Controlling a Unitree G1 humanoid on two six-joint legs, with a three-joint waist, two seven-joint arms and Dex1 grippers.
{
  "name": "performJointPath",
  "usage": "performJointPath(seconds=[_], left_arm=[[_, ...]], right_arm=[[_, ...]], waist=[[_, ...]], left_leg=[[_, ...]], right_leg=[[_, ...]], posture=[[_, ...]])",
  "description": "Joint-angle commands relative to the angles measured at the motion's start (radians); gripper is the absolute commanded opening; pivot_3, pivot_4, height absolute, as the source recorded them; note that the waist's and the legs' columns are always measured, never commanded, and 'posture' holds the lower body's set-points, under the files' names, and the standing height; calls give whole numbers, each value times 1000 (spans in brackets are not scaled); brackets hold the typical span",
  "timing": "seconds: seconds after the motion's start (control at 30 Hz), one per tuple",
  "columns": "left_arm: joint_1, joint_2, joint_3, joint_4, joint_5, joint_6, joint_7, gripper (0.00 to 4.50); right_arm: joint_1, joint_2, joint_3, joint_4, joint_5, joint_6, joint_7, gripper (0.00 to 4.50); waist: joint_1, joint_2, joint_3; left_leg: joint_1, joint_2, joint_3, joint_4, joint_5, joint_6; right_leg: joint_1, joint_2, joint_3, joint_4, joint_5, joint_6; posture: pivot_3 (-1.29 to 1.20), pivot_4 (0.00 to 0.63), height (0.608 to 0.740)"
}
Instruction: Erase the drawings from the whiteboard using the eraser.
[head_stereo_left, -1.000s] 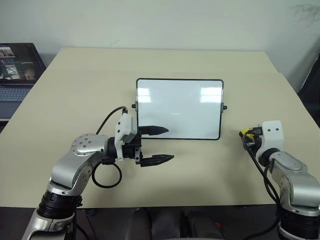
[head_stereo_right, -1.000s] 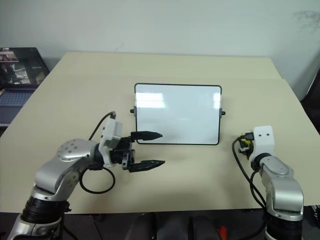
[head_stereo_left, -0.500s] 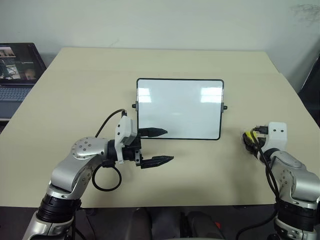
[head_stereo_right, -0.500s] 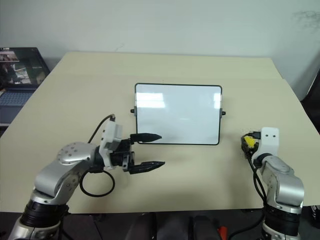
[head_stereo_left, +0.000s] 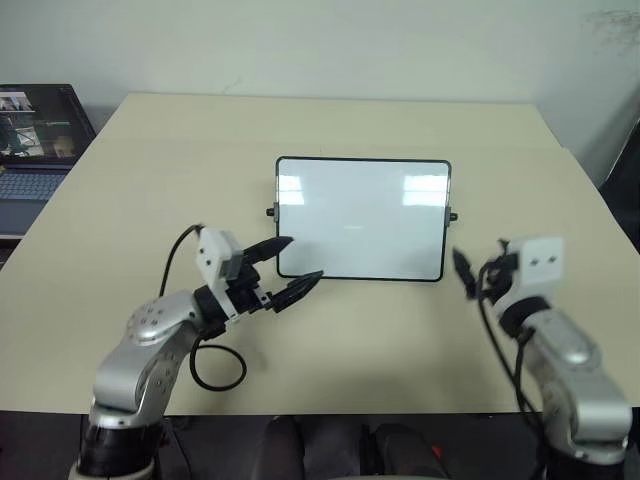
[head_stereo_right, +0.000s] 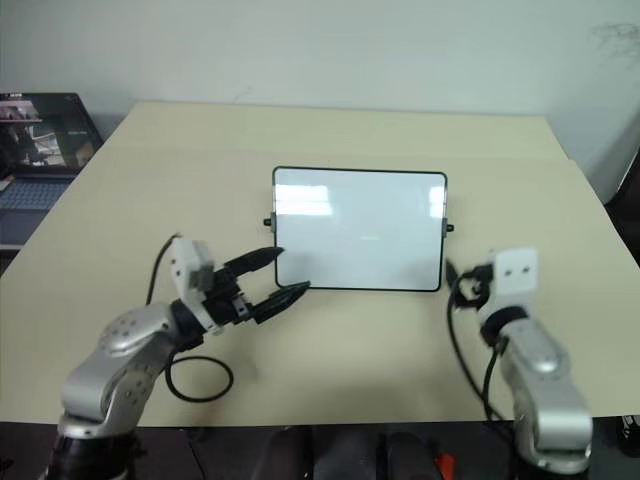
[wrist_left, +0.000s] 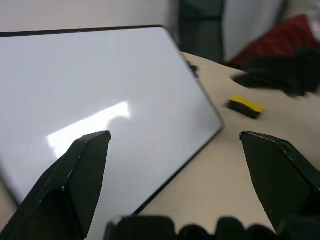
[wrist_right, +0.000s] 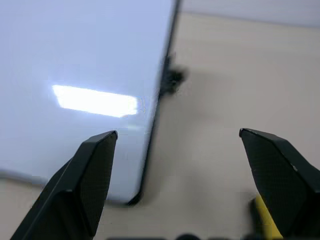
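Beige table (head_stereo_left: 330, 120), pale wall behind, laptop (head_stereo_left: 35, 135) off table's far left corner. Whiteboard (head_stereo_left: 362, 217) sits mid-table, looks wiped, no drawings that I can make out.

Left gripper (head_stereo_left: 290, 270) at whiteboard's near left corner, fingers spread, nothing between them. Right gripper (head_stereo_left: 462, 270) just off whiteboard's near right corner, fingers (wrist_right: 85, 185) spread wide too, empty.

Eraser (wrist_left: 246, 106): head views hide it, but left wrist view catches yellow block lying on table just past whiteboard's right edge. Right wrist view gets only yellow sliver (wrist_right: 264, 222) by one finger.
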Motion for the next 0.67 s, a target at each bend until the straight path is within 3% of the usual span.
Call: performJointPath(seconds=[0.03,0.3,0.67], left_arm=[[80,-66,50,-69,90,-125,124,4500],[275,-201,104,30,265,-359,296,4500],[281,-229,10,39,321,-368,325,4500]], right_arm=[[58,37,21,39,37,-217,50,4269],[87,91,42,226,65,-500,110,4269],[165,22,49,128,70,-461,112,4269]], waist=[[0,0,0],[0,-1,-1],[4,-1,-3]], left_leg=[[0,0,0,0,0,0],[4,0,-2,1,1,1],[3,0,-2,0,0,1]], right_leg=[[0,0,0,1,0,0],[3,0,-2,3,0,1],[2,0,-2,3,0,1]], posture=[[0,150,740],[0,150,740],[0,150,740]])
